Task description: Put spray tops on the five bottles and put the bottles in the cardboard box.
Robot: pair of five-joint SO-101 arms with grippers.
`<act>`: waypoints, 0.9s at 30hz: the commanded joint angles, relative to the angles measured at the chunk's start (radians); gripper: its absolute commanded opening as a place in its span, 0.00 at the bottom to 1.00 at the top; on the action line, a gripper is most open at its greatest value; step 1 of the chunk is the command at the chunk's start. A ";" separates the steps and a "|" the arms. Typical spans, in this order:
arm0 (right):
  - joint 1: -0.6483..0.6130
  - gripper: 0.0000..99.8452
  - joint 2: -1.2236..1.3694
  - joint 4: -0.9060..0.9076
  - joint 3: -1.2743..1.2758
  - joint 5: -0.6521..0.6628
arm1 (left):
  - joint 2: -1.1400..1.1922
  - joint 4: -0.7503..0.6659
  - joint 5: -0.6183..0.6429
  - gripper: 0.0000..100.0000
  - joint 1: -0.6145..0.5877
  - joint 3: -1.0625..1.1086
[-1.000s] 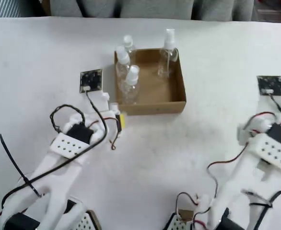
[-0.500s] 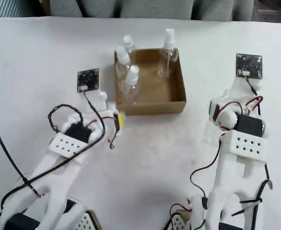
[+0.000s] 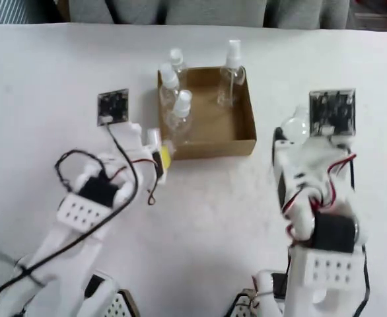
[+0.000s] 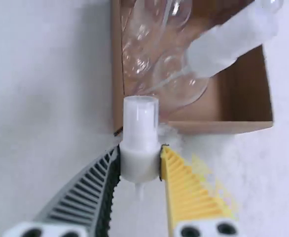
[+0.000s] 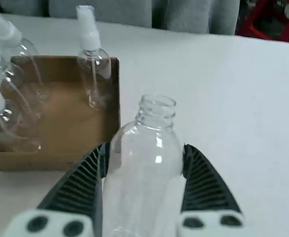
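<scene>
The left gripper (image 4: 140, 154) sits at the cardboard box (image 3: 213, 146) corner, ribbed jaws clamped on a white plastic spray top (image 4: 140, 133). The right gripper (image 5: 143, 160) is beside the box, jaws gripping a clear uncapped bottle (image 5: 149, 143).

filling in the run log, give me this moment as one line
left gripper shut on spray top | right gripper shut on uncapped bottle | cardboard box holds four capped bottles
</scene>
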 commanded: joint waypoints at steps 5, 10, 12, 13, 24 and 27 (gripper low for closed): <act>-0.128 0.02 -0.087 -0.147 0.081 -0.014 | -0.372 0.049 -0.018 0.02 -0.028 -0.137; -0.236 0.02 -0.143 -0.094 0.089 -0.014 | -0.440 0.043 -0.149 0.02 -0.036 -0.318; -0.292 0.02 -0.191 -0.071 0.089 -0.015 | -0.438 0.040 -0.180 0.02 -0.036 -0.407; -0.329 0.02 -0.217 -0.061 0.091 -0.015 | -0.437 0.040 -0.190 0.02 -0.035 -0.453; -0.585 0.02 -0.621 -0.217 0.470 -0.008 | -0.206 -0.068 -0.201 0.02 0.015 -0.882; -0.585 0.02 -0.737 -0.262 0.578 -0.006 | -0.148 0.003 -0.203 0.02 0.079 -0.965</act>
